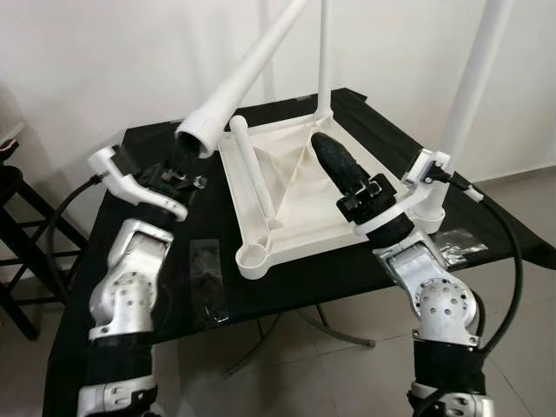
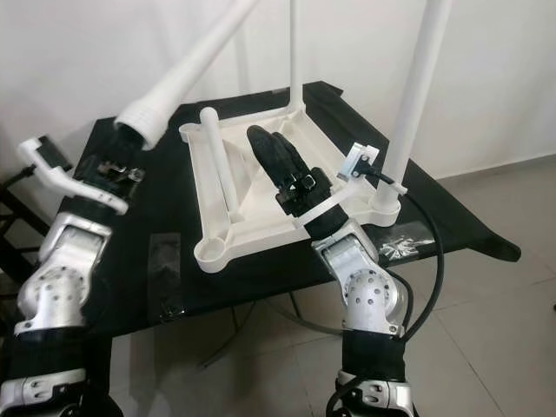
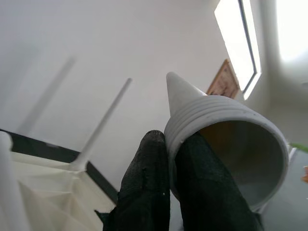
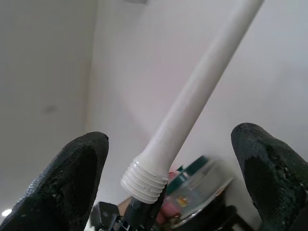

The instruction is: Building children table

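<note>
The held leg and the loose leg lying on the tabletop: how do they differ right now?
The held leg is lifted and tilted, threaded open end down toward the left gripper, whose fingers clamp its rim. The loose leg lies flat on the upturned tabletop, touched by neither gripper. The held leg hangs over the black table, beside the tabletop. Both are white tapered tubes.

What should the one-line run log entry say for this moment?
left gripper: shut on table leg | right gripper: open, over upturned tabletop | fitted legs: two upright

Upturned tabletop (image 1: 295, 187) on black table (image 1: 165, 261), loose leg (image 1: 252, 169) inside.
</note>
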Available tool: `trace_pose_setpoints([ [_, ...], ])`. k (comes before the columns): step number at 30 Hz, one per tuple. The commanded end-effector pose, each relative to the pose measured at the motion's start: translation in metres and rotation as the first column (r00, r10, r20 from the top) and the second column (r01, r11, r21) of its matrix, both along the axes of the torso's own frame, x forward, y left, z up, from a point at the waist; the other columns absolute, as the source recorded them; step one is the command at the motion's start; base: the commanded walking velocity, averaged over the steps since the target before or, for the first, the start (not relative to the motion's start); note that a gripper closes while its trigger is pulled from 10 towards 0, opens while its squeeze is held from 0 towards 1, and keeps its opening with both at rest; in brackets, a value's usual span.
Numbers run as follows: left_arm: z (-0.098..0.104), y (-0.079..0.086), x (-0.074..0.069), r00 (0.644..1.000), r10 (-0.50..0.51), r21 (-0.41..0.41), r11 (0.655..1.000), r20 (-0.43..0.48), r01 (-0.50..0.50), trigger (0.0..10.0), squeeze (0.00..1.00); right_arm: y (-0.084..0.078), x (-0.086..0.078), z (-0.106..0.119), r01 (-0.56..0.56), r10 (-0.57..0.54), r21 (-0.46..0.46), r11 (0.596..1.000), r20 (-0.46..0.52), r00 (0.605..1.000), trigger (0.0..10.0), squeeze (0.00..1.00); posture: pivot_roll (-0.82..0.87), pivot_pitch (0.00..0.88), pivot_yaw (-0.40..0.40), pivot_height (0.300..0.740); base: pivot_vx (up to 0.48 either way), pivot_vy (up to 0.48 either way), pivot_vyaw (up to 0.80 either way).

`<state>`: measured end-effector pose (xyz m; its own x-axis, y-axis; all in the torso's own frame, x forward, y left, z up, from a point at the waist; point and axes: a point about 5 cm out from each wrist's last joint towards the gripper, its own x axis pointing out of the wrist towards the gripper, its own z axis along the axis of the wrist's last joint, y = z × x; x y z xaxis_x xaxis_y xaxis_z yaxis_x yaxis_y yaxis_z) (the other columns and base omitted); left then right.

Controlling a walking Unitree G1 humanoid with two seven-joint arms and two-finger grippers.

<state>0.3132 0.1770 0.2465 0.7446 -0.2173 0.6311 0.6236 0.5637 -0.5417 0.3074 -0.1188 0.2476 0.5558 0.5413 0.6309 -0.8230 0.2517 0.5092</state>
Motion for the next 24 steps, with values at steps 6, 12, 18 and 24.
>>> trace_pose_setpoints([
  [6, -0.012, -0.018, -0.029, 0.957, -0.275, -0.079, 0.956, 0.094, 0.283, 0.0, 0.0, 0.015, -0.012, 0.017, -0.19, 0.183, 0.073, 0.979, 0.092, 0.979, 10.0, 0.0, -0.06, 0.0, 0.039, 0.74, 0.0, 0.0, 0.0],
  [12, -0.025, -0.025, -0.037, 0.926, -0.369, -0.053, 0.926, 0.084, 0.374, 0.0, 0.0, 0.022, -0.013, 0.026, -0.252, 0.24, 0.092, 0.963, 0.125, 0.963, 10.0, 0.0, -0.06, 0.0, 0.035, 0.74, 0.0, 0.0, 0.0],
  [18, -0.036, -0.029, -0.053, 0.857, -0.505, -0.055, 0.858, 0.103, 0.512, 0.0, 0.0, 0.034, -0.013, 0.039, -0.348, 0.329, 0.121, 0.93, 0.15, 0.932, 10.0, 0.0, -0.05, 0.0, 0.024, 0.74, 0.0, 0.0, 0.0],
  [24, -0.039, -0.036, -0.067, 0.795, -0.598, -0.006, 0.799, 0.102, 0.602, 0.0, 0.0, 0.042, -0.018, 0.039, -0.409, 0.394, 0.071, 0.91, 0.159, 0.905, 10.0, 0.0, -0.05, 0.0, 0.02, 0.74, 0.0, 0.0, 0.0],
])
